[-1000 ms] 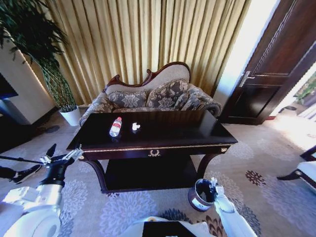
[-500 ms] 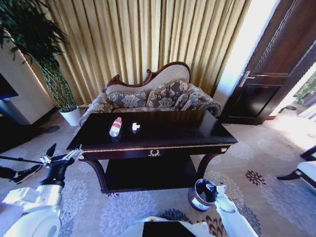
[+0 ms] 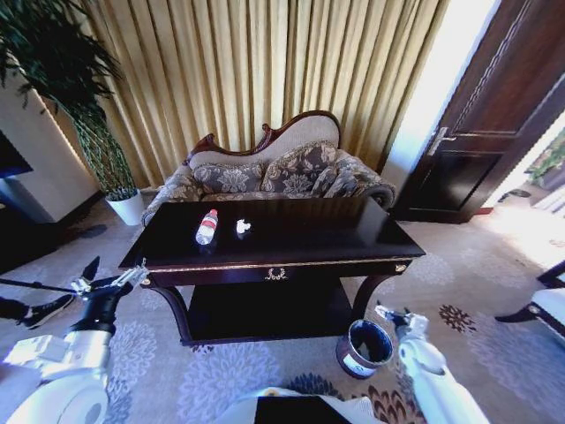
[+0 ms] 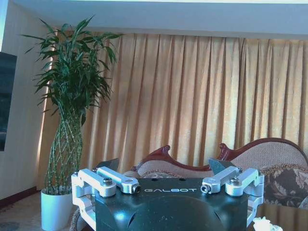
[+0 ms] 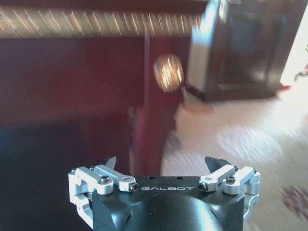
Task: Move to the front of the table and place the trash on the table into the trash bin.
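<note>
Your left gripper (image 3: 104,281) sits unmoved with jaws wide and empty, the bottle (image 3: 207,227) and paper wad (image 3: 243,226) on the table (image 3: 353,231) well beyond them, while your right gripper (image 3: 394,316), jaws wide, has lifted clear beside the bin (image 3: 364,347), suggesting one piece is binned.

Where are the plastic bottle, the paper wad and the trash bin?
plastic bottle (image 3: 206,228): head view, on its label.
paper wad (image 3: 243,226): head view, its middle.
trash bin (image 3: 351,359): head view, its outer side wall.
</note>
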Robot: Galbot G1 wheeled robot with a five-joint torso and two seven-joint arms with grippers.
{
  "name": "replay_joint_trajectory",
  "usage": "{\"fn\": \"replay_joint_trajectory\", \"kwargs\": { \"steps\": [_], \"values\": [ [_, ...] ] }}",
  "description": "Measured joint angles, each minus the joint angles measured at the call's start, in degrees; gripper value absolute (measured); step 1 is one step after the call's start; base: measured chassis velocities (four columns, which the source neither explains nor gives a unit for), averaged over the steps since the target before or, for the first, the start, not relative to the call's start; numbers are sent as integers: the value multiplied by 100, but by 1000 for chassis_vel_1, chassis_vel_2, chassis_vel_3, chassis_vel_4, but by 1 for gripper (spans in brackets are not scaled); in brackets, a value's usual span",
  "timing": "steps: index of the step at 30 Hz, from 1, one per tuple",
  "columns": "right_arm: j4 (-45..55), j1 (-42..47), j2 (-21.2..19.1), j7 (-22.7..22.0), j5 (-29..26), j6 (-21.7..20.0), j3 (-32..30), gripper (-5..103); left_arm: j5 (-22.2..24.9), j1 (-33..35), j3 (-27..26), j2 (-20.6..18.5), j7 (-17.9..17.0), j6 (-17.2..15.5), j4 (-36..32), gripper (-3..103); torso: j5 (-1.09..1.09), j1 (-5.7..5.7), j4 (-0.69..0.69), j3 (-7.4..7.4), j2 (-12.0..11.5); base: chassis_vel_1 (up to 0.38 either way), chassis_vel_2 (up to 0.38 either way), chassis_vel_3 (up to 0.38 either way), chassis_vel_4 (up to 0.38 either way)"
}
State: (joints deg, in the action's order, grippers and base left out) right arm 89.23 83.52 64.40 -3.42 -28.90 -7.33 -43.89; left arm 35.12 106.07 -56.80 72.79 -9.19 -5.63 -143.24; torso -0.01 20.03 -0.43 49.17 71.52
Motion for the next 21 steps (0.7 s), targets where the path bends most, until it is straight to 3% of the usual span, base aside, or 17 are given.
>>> {"fn": "replay_joint_trajectory", "kwargs": {
  "steps": [7,10,21],
  "values": [
    [1526,824,5,378,-266,317,-229,100,69,-51,37,-4,-7,-93,0,100,-1,0,-1,0,0,0,0,0,0],
    [2782,1098,151,524,-355,347,-148,100,99,-54,22,-50,-24,-135,0,100,-2,0,3,0,0,0,0,0,0],
    [3982,1099,314,555,58,80,243,100,69,-37,22,-38,-31,-235,0,100,0,0,1,0,0,0,0,0,0]
  ]
}}
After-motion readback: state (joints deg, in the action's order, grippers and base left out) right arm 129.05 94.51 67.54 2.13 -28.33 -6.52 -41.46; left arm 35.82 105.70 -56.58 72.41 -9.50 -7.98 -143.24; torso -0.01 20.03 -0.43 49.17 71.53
